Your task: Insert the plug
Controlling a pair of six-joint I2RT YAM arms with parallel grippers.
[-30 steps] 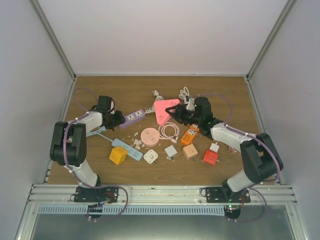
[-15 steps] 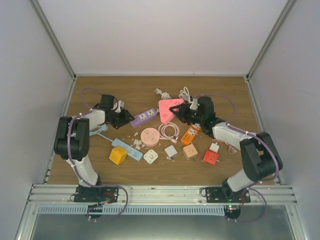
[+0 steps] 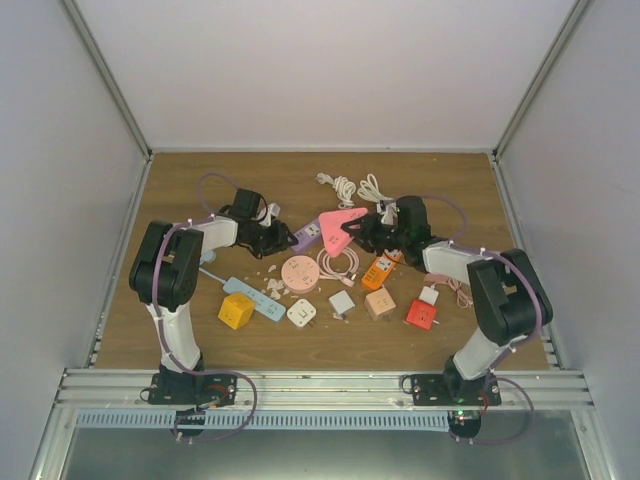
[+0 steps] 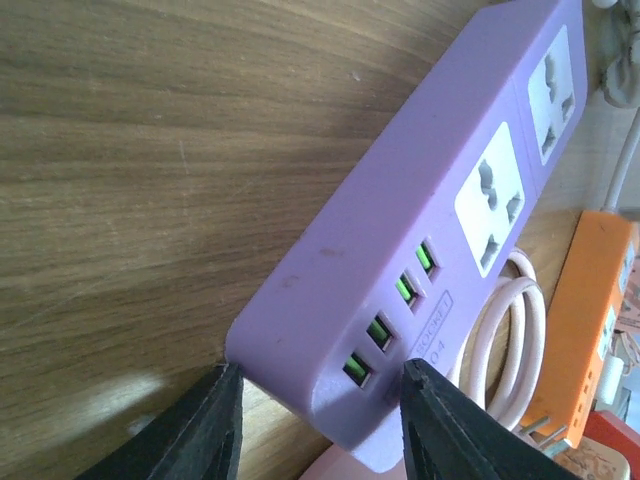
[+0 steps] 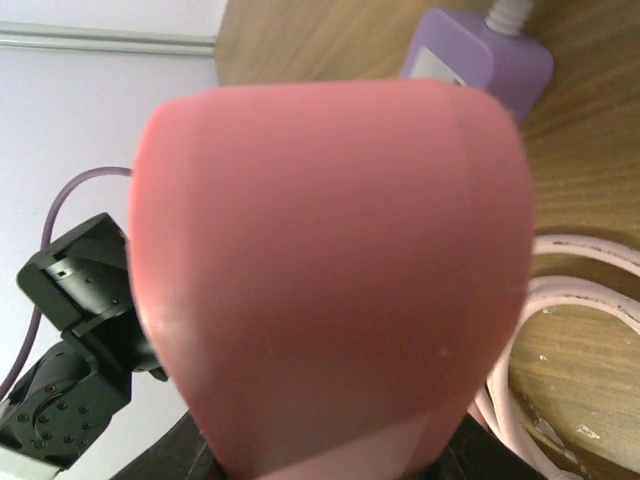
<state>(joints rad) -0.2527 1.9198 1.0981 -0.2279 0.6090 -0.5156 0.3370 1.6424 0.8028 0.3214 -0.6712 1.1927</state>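
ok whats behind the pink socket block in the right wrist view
Past the pink socket block show one end of the purple power strip, pink cable loops and part of the left arm. The strip's other end is covered.

— How are the arms built?
— Left arm and right arm match: white tubular links, bulky black joints, black bases.
— Cabling?
— A thin purple cable loops along each. The fingers are matte black.
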